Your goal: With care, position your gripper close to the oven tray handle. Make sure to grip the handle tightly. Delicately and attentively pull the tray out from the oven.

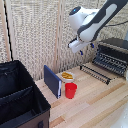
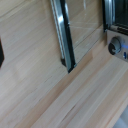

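The oven [image 1: 116, 46] stands on the wooden table at the exterior view's right. The tray [image 1: 109, 62], a dark wire rack, sticks out of its front. The oven tray handle [image 1: 95, 73] [image 2: 64, 35] is a long dark bar along the front edge, low over the table. My gripper [image 1: 86, 47] hangs in the air above the handle and apart from it. It is open, with its blue fingers spread and nothing between them. In the wrist view the handle runs across the wood below me, and an oven knob [image 2: 115, 47] shows beside it.
A large black fabric bin [image 1: 17, 95] fills the exterior view's left. A blue upright box [image 1: 52, 80], a red cup [image 1: 71, 90] and a small white plate [image 1: 67, 76] of yellow food stand mid-table, left of the handle. Woven screens close the back.
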You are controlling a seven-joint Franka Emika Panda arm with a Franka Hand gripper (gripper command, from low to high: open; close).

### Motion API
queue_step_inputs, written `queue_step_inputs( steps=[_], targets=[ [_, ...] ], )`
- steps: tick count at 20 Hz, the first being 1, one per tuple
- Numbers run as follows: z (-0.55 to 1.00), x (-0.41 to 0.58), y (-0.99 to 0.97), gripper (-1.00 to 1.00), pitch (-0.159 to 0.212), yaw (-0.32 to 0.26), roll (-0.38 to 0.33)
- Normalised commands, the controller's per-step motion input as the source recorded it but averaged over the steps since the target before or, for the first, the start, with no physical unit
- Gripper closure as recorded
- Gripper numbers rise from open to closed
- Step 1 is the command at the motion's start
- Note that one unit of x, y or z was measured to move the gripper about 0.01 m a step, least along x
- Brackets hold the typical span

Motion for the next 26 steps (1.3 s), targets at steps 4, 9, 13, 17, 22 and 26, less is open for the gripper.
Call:
queue_step_inputs(
  steps=[4,9,13,17,22,26],
  targets=[
    [-0.22,0.135,-0.29,-1.00,0.036,0.099,-0.338],
    [-0.18,0.000,-0.23,-1.00,0.049,0.214,-0.255],
    [-0.17,0.000,-0.36,-1.00,0.100,0.242,-0.117],
    [-0.13,0.000,-0.36,-1.00,0.086,0.271,-0.068],
    [-0.12,0.005,-0.42,-1.00,0.069,0.245,-0.086],
    [-0.02,0.000,-0.54,-1.00,0.008,0.146,-0.179]
  ],
)
